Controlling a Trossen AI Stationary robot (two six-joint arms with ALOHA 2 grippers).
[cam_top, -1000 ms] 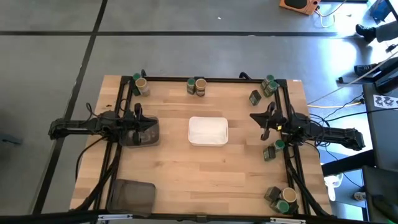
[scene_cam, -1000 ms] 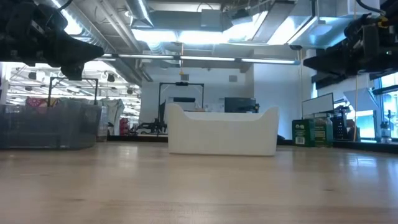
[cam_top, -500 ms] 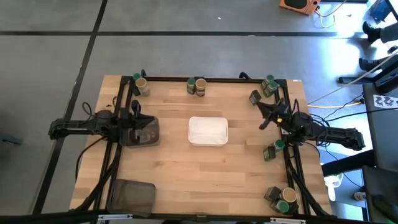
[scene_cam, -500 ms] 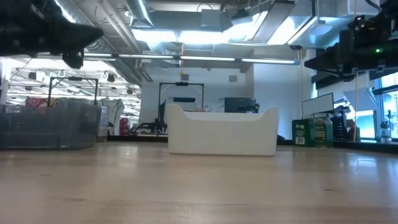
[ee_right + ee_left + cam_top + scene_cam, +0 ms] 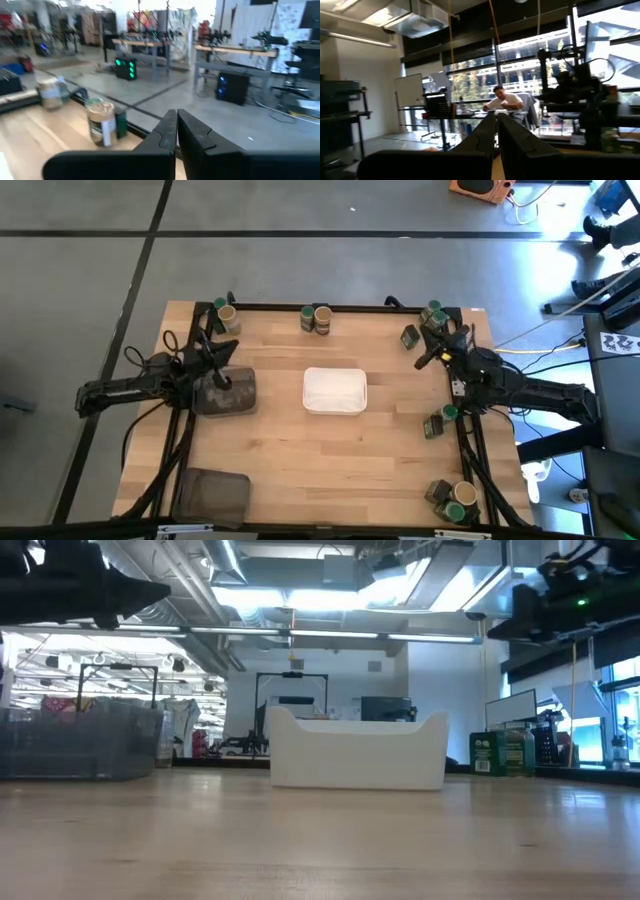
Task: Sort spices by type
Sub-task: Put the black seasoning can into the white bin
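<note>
The spices stand in small groups along the table's edges: jars at the far left corner point(image 5: 225, 315), a tan-topped jar and a dark tin at the far middle point(image 5: 317, 318), jars and a tin at the far right point(image 5: 430, 320), more on the right edge point(image 5: 440, 420) and at the near right corner point(image 5: 452, 498). My left gripper point(image 5: 230, 348) is shut and empty, raised over the left side. My right gripper point(image 5: 420, 362) is shut and empty, raised beside the far-right group. In the right wrist view the far-middle jar point(image 5: 102, 122) stands beyond my shut fingers point(image 5: 176, 120).
A white tray point(image 5: 335, 390) sits mid-table. One dark grey tray point(image 5: 228, 392) lies under the left arm, another point(image 5: 213, 495) at the near left corner. Black frame rails run along the table's left and right sides. A seated person point(image 5: 502, 102) shows in the room beyond.
Both grippers have risen and stayed shut. My left gripper has swung toward the far edge and tipped upward. My right gripper has moved toward the far edge and turned toward the far-left, nearer the far-right spices. Nothing on the table has moved.
</note>
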